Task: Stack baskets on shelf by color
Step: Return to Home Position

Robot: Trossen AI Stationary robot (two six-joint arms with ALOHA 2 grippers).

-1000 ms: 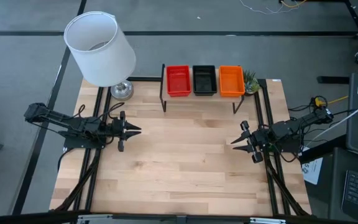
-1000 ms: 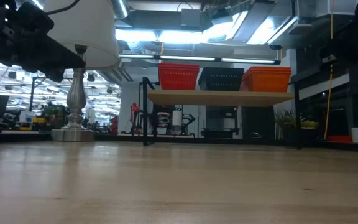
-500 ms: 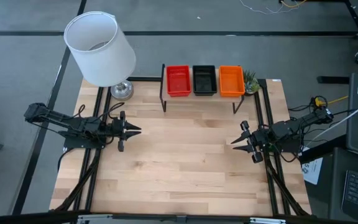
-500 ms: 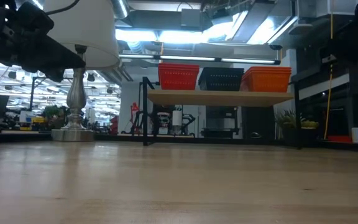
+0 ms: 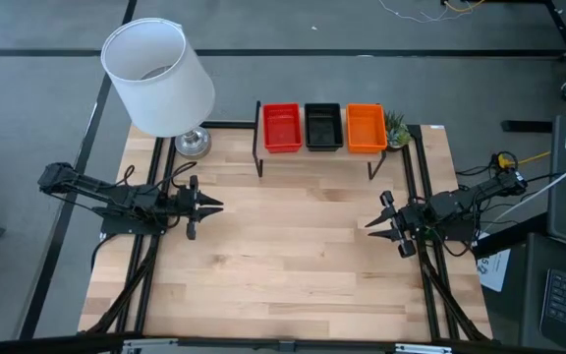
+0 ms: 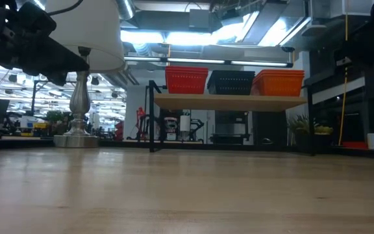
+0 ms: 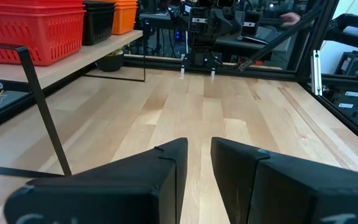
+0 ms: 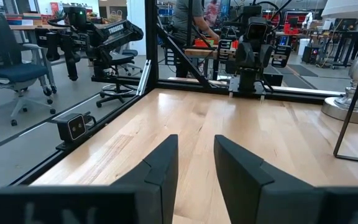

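Observation:
Three stacks of baskets stand side by side on the shelf (image 6: 229,102) at the table's far edge: red (image 5: 282,127), black (image 5: 323,126), orange (image 5: 366,128). How many are in each stack I cannot tell. The low view shows the red (image 6: 186,80), black (image 6: 231,81) and orange (image 6: 279,82) stacks resting on the board. My left gripper (image 5: 219,206) hovers at the table's left side, pointing right, fingers shut with only a narrow slit (image 7: 199,155). My right gripper (image 5: 368,224) hovers at the right side, pointing left, partly open (image 8: 196,155). Both are far from the shelf.
A white-shaded lamp (image 5: 157,77) stands on a metal base (image 5: 192,143) at the far left corner, beside the shelf. A small green plant (image 5: 396,126) sits right of the orange stack. Bare wooden tabletop (image 5: 293,246) lies between the arms. A person (image 8: 194,18) stands beyond the table.

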